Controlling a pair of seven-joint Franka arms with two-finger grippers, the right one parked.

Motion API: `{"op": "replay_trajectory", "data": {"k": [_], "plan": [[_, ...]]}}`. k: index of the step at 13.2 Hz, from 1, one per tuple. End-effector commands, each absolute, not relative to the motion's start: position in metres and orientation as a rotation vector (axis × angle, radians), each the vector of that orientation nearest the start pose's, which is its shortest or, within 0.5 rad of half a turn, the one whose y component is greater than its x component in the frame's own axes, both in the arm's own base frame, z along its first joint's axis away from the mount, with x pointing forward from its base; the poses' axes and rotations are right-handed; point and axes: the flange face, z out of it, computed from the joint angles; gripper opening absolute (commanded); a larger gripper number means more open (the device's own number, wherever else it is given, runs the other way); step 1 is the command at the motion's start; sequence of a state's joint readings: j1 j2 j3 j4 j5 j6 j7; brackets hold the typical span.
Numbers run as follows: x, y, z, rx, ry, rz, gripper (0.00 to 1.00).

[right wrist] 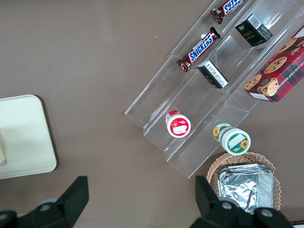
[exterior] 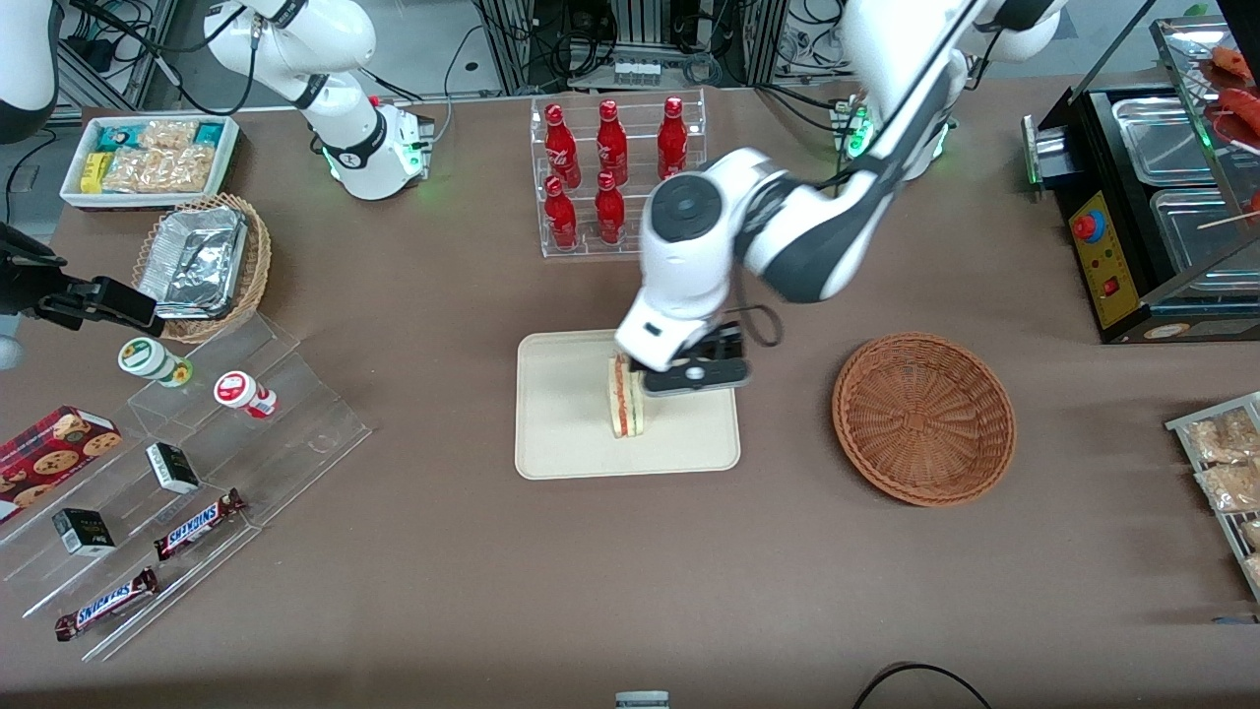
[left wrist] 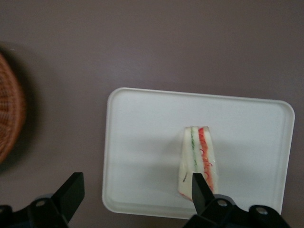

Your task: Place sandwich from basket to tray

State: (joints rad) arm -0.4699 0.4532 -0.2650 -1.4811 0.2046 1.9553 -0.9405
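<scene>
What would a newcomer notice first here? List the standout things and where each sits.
The eye lands first on the sandwich, standing on edge on the cream tray mid-table, with the open gripper hanging high above it, fingers spread wide. Next comes the reddish-brown basket, beside the tray toward the working arm's end, with nothing in it. The rack of red bottles, farther from the front camera than the tray, also pops.

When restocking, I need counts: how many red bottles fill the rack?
5 bottles: three in the rack's upper row, two below; the arm may hide another. Open pincer above the tray's sandwich.
</scene>
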Motion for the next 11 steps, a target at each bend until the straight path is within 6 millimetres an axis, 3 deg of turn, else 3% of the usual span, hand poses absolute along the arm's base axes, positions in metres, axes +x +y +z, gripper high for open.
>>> {"op": "replay_trajectory", "data": {"k": [1, 4, 11], "plan": [[0.542, -0.368, 0.478, -3.076, -0.376, -0.081, 1.00], [0.550, -0.295, 0.533, -3.120, -0.309, 0.013, 1.00], [0.538, -0.155, 0.616, -3.139, -0.034, 0.091, 1.00]]}}
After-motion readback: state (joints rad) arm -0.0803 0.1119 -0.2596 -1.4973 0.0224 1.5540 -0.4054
